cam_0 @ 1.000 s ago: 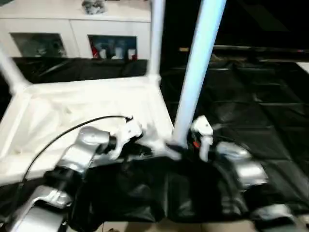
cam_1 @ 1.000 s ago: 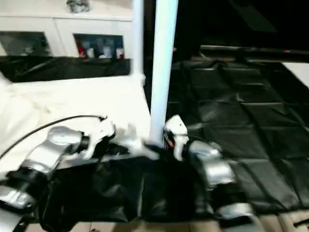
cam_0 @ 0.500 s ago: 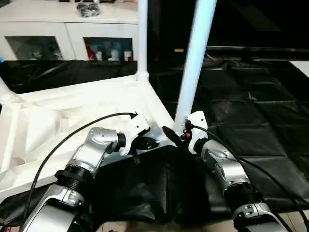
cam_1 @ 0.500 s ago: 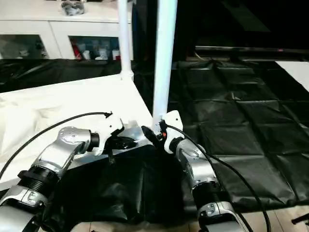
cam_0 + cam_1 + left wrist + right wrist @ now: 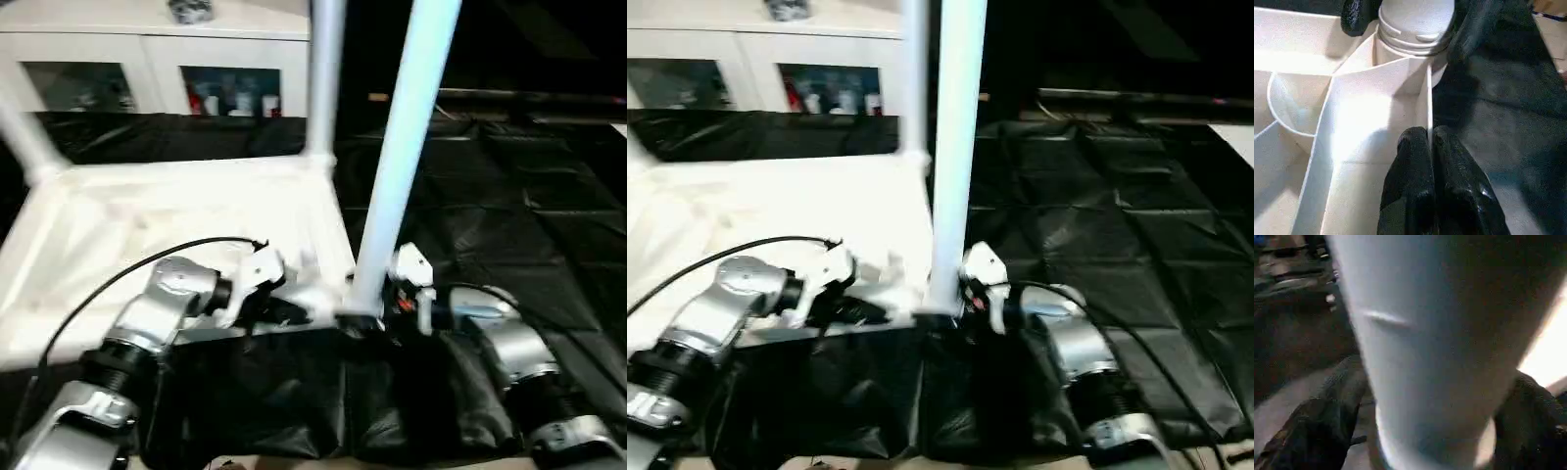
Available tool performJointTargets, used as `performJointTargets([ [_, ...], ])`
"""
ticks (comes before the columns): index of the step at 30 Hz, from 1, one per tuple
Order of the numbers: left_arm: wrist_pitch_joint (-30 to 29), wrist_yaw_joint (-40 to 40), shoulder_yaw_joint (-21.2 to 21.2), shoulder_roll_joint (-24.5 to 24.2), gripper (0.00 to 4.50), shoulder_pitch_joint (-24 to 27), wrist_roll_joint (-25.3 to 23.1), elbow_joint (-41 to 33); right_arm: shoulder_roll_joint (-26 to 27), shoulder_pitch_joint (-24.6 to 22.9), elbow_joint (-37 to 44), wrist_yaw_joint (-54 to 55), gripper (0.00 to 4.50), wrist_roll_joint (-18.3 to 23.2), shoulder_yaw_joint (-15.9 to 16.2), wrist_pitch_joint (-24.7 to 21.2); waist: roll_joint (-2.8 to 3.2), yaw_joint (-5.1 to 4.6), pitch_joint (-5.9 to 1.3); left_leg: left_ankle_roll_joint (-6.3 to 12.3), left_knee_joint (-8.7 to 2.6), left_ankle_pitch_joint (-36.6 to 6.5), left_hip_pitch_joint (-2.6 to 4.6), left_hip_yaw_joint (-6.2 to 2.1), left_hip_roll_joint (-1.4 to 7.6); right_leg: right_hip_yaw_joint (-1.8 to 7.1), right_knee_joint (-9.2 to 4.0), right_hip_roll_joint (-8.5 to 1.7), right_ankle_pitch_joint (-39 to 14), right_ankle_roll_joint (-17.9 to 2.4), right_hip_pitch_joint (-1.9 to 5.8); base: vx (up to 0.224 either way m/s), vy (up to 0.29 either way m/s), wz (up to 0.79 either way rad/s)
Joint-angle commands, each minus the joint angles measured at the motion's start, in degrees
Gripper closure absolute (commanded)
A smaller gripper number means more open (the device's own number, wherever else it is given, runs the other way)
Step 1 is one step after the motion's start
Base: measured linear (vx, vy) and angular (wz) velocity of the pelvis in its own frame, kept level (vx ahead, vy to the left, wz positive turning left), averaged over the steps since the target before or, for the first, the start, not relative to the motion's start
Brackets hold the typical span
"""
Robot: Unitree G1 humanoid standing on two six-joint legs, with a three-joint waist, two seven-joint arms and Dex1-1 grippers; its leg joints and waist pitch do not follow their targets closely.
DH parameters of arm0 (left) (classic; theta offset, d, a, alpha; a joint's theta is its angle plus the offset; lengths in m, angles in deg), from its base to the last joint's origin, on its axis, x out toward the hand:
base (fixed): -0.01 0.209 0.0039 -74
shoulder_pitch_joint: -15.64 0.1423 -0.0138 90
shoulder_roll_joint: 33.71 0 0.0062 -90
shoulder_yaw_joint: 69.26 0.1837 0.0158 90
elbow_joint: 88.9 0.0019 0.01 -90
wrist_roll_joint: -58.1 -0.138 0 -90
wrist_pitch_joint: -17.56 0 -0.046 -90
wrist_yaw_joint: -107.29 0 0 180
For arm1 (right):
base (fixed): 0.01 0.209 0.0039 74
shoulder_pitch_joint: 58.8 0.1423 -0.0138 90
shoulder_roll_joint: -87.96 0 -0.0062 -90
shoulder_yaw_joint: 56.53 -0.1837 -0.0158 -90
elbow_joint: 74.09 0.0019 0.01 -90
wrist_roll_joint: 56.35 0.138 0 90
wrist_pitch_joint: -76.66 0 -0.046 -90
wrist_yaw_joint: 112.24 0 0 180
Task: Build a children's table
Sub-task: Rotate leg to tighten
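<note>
- Tabletop (image 5: pixel 176 225), white plastic, lies upside down on black sheeting (image 5: pixel 509 215), ribbed underside facing up, with legs standing upright from its corner sockets.
- Nearest leg (image 5: pixel 397 166) rises from the near corner socket (image 5: pixel 1410 41) on the robot's right side of the tabletop; a second leg (image 5: pixel 323 78) stands at the far corner on that side, and a third leg (image 5: pixel 24 137) leans at the far left corner.
- Right gripper (image 5: pixel 1415 440) sits at the base of the nearest leg, its two black fingers (image 5: pixel 1322 431) spread on either side of the tube and standing clear of it, just above the socket.
- Left gripper (image 5: pixel 1430 147) is at the tabletop's near edge, just beside that same corner; its fingers are pressed together on the thin upright rim wall (image 5: pixel 1427 98), which runs between them toward the socket.
- Both grippers are close together around this one corner, the left on the rim, the right around the leg.
- White glass-fronted cabinet (image 5: pixel 147 69) stands behind the tabletop.
</note>
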Motion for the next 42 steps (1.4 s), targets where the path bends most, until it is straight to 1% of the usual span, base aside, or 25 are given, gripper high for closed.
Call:
performJointTargets([
  [1,0.67,3.44,1.31,0.43,4.50,-0.40,1.64,-2.16,-0.97,-0.72,0.86,-2.10,0.59,0.28,0.67,-1.26,0.30,0.05,-3.23,2.46,-3.75,-15.83,1.12,-0.21,1.59,2.00,-3.00,-2.25,-12.87,-14.05,2.45,0.000,0.000,0.00],
  [2,0.44,4.14,1.31,-0.05,4.50,-0.46,1.77,-2.05,-1.44,-0.64,0.92,-2.65,0.59,0.30,0.78,-1.42,0.30,0.09,-3.21,2.20,-3.81,-15.74,1.02,-0.27,1.59,2.01,-3.05,-2.28,-13.48,-13.72,2.48,0.000,0.000,0.00],
  [3,0.15,4.71,1.28,-0.45,4.50,-0.53,1.92,-1.99,-1.80,-0.52,1.04,-3.23,0.76,0.45,0.92,-1.97,0.07,0.12,-3.19,1.97,-3.85,-15.85,1.01,-0.28,1.59,2.00,-3.12,-2.30,-14.20,-13.35,2.43,0.000,0.000,0.00],
  [5,0.04,5.13,1.29,-0.80,4.50,-0.66,2.05,-1.84,-2.22,-0.34,1.12,-4.14,0.76,0.65,1.19,-2.52,0.16,0.30,-3.22,1.73,-3.85,-15.65,1.03,-0.34,1.57,2.03,-3.14,-2.37,-14.75,-12.99,2.45,0.000,0.000,0.00],
  [10,-0.03,5.68,1.46,-0.96,4.50,-0.64,2.33,-1.89,-2.39,-0.14,0.99,-4.74,1.12,0.32,1.76,-2.89,0.12,0.64,-3.42,1.93,-3.65,-13.82,0.96,-0.28,1.51,2.02,-2.84,-2.34,-12.36,-13.42,2.49,0.000,0.000,0.00],
  [11,-0.02,5.37,1.50,-0.71,4.50,-0.59,2.32,-1.93,-2.02,-0.26,0.95,-4.26,1.32,0.24,1.83,-2.74,0.12,0.69,-3.44,2.01,-3.61,-13.45,0.93,-0.27,1.49,2.00,-2.76,-2.33,-11.71,-13.59,2.51,0.000,0.000,0.00],
  [12,0.04,4.95,1.48,-0.45,4.50,-0.54,2.28,-1.97,-1.73,-0.51,1.14,-3.93,1.32,0.23,1.87,-2.79,0.13,0.70,-3.46,2.07,-3.61,-13.14,0.88,-0.29,1.47,1.97,-2.70,-2.31,-11.29,-13.66,2.58,0.000,0.000,0.00],
  [15,0.15,3.99,1.26,0.22,4.50,-0.57,2.23,-1.85,-1.33,-1.47,2.16,-3.62,1.57,0.49,2.02,-3.29,0.17,0.75,-3.39,2.00,-3.64,-13.69,0.96,-0.27,1.49,1.99,-2.86,-2.33,-12.08,-13.48,2.50,0.000,0.000,0.00],
  [17,0.04,0.13,0.28,2.21,4.50,-1.10,1.76,-1.39,0.12,-2.82,3.00,-0.86,1.76,0.93,1.20,-4.28,0.12,0.88,-3.38,1.71,-3.71,-14.20,1.02,-0.32,1.54,2.03,-2.96,-2.39,-12.93,-13.16,2.49,0.000,0.000,0.00],
  [19,0.00,-1.30,-0.09,2.93,4.50,-1.37,1.62,-1.11,0.77,-3.06,2.87,0.55,1.81,0.86,0.79,-4.50,0.10,0.93,-3.38,1.56,-3.72,-14.60,1.13,-0.32,1.54,2.03,-3.04,-2.40,-13.29,-13.10,2.38,0.000,0.000,0.00],
  [20,0.04,-2.77,-0.42,3.77,4.50,-1.65,1.51,-0.79,1.46,-3.26,2.52,2.15,1.82,0.56,0.48,-4.24,0.00,0.80,-3.28,1.21,-3.81,-15.15,0.96,-0.40,1.44,2.02,-3.17,-2.44,-14.82,-12.54,2.42,0.000,0.000,0.00],
  [21,-0.09,-4.34,-0.71,4.66,4.50,-1.98,1.34,-0.38,2.27,-3.22,1.77,4.35,1.83,-0.04,0.17,-3.96,-0.03,0.76,-3.29,1.05,-3.81,-15.32,1.02,-0.43,1.42,2.03,-3.28,-2.48,-15.45,-12.28,2.36,0.000,0.000,0.00],
  [23,0.11,-8.88,-0.68,7.71,4.50,-2.87,0.24,0.94,5.79,-2.00,-3.16,15.89,1.85,-3.11,-1.34,-3.11,-0.13,0.41,-3.14,0.35,-3.91,-15.96,0.89,-0.54,1.22,2.05,-3.65,-2.57,-18.14,-11.20,2.29,0.000,0.000,0.00],
  [24,0.02,-10.92,-0.50,9.36,4.50,-3.19,-0.25,1.36,7.45,-1.52,-5.38,21.06,1.85,-4.40,-1.85,-2.41,0.03,0.17,-3.00,-0.42,-3.97,-17.27,1.12,-0.62,1.06,1.98,-4.05,-2.63,-21.39,-10.28,2.07,0.000,0.000,0.00],
  [25,0.01,-11.40,-0.45,9.76,4.50,-3.25,-0.36,1.43,7.86,-1.42,-5.88,22.26,1.85,-4.70,-1.96,-2.16,0.21,0.04,-3.01,-0.85,-4.02,-17.63,1.13,-0.76,1.06,1.95,-4.08,-2.69,-22.44,-9.83,2.11,0.000,0.000,0.00],
  [26,-0.07,-13.18,-0.36,11.03,4.50,-3.52,-0.70,1.67,9.38,-1.12,-7.02,25.86,1.85,-4.90,-2.67,-2.10,0.02,-0.46,-2.83,-1.27,-4.09,-19.65,1.26,-0.87,0.93,1.84,-4.61,-2.63,-25.95,-8.46,1.91,0.000,0.000,0.00],
  [29,-0.60,-14.92,-0.04,12.67,4.50,-3.84,-0.75,1.72,12.54,-0.37,-7.82,30.92,1.85,-3.70,-4.55,-3.49,0.07,-1.09,-2.73,-0.89,-4.09,-21.82,1.45,-1.11,0.83,1.68,-5.20,-2.62,-30.36,-6.95,1.66,0.000,0.000,0.00],
  [30,-0.90,-15.32,0.09,13.33,4.50,-3.93,-0.72,1.64,13.99,-0.17,-7.91,32.75,1.85,-3.37,-5.14,-3.93,0.03,-1.21,-2.82,-0.75,-4.17,-21.76,1.28,-1.23,0.83,1.65,-5.28,-2.66,-30.77,-6.36,1.79,0.000,0.000,0.00],
  [32,-0.93,-15.62,0.38,14.13,4.50,-4.18,-0.95,1.72,15.86,0.02,-7.92,34.58,1.85,-3.48,-5.25,-3.96,0.28,-1.49,-2.81,-0.76,-4.29,-22.17,1.25,-1.27,0.86,1.64,-5.30,-2.46,-29.51,-6.50,1.62,0.000,0.000,0.00],
  [35,-0.49,-15.48,0.39,14.69,4.50,-4.58,-1.35,2.20,16.91,0.17,-8.22,34.65,1.85,-4.70,-3.92,-1.75,0.28,-1.88,-2.84,-0.56,-4.31,-22.98,1.18,-1.27,0.86,1.66,-5.16,-2.41,-27.88,-7.18,1.64,0.000,0.000,0.00],
  [37,-0.38,-14.53,0.56,14.37,4.50,-4.72,-1.36,2.02,17.30,0.61,-8.54,34.10,1.29,-4.27,-3.72,-0.79,0.34,-1.98,-2.86,-0.40,-4.32,-23.11,1.19,-1.25,0.90,1.69,-5.12,-2.45,-27.43,-7.49,1.61,0.000,0.000,0.00],
  [38,-0.24,-13.99,0.63,13.99,4.50,-4.75,-1.32,1.94,17.29,1.04,-8.61,33.09,1.29,-3.35,-4.18,-0.98,0.31,-2.07,-2.81,-0.23,-4.29,-23.31,1.23,-1.21,0.87,1.69,-5.15,-2.38,-27.33,-7.70,1.58,0.000,0.000,0.00],
  [39,-0.14,-13.49,0.69,13.57,4.50,-4.65,-1.27,1.81,16.87,1.18,-8.43,32.56,1.13,-3.44,-4.09,-0.75,0.35,-2.13,-2.82,-0.15,-4.30,-23.31,1.19,-1.21,0.89,1.72,-5.10,-2.40,-27.28,-7.95,1.59,0.000,0.000,0.00],
  [41,-0.01,-12.49,0.80,12.78,4.50,-4.26,-1.12,1.33,15.90,1.05,-7.55,31.22,1.13,-4.06,-3.52,-0.47,0.37,-1.92,-2.93,0.01,-4.21,-22.59,1.32,-1.10,0.97,1.86,-5.07,-2.48,-26.23,-8.40,1.54,0.000,0.000,0.00],
  [42,0.08,-11.19,0.85,11.93,4.50,-3.92,-0.82,0.93,14.48,0.74,-6.31,28.67,0.90,-4.18,-2.81,-0.64,0.38,-1.92,-2.90,0.18,-4.27,-22.01,1.11,-1.08,1.00,1.90,-4.83,-2.38,-24.62,-8.87,1.73,0.000,0.000,0.00],
])
